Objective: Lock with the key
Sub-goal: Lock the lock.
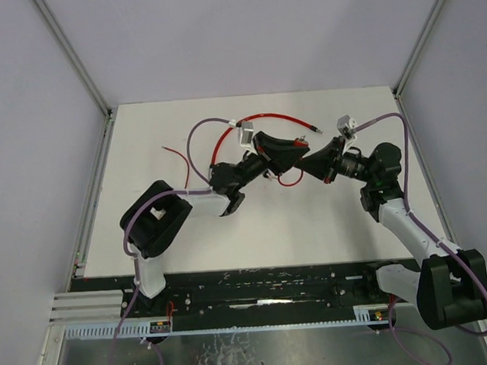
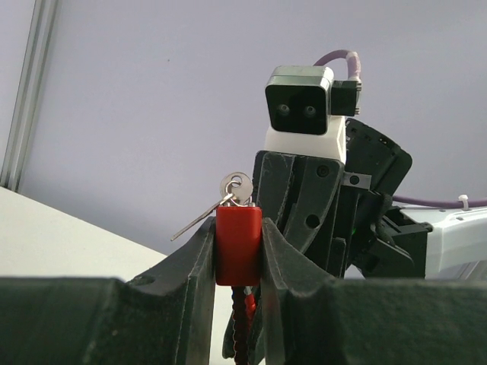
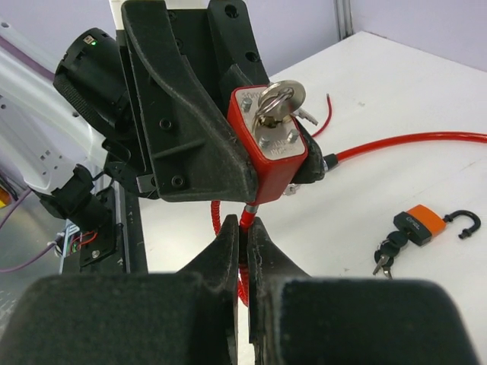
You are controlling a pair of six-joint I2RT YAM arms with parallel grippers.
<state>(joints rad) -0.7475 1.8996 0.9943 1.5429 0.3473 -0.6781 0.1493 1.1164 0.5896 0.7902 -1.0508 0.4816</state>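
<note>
the white table (image 1: 312, 220) fills the middle of the top view, and the left arm (image 1: 159, 225) and right arm (image 1: 412, 230) reach in from the lower corners to meet just above the frame's centre. the left gripper (image 2: 238, 228) is pinching the red lock (image 2: 238, 243) by its sides, one finger on each flank, holding it off the table at the centre of the left wrist view. the right gripper (image 3: 243, 232) sits at the lower centre of its own view, its fingers pressed almost together on the red cable (image 3: 411, 141) where it leaves the bottom of the lock (a sliver of red shows in the gap between them). another, thicker red cable runs off to the right edge of the frame and arcs across the upper middle of the top view. at the right of the right wrist view an orange padlock (image 3: 417, 224) lies on the table with its shackle open, a bunch of keys (image 3: 386, 252) just beside it. the key (image 3: 281, 97) sits in the top face of the red lock, on a ring.
</note>
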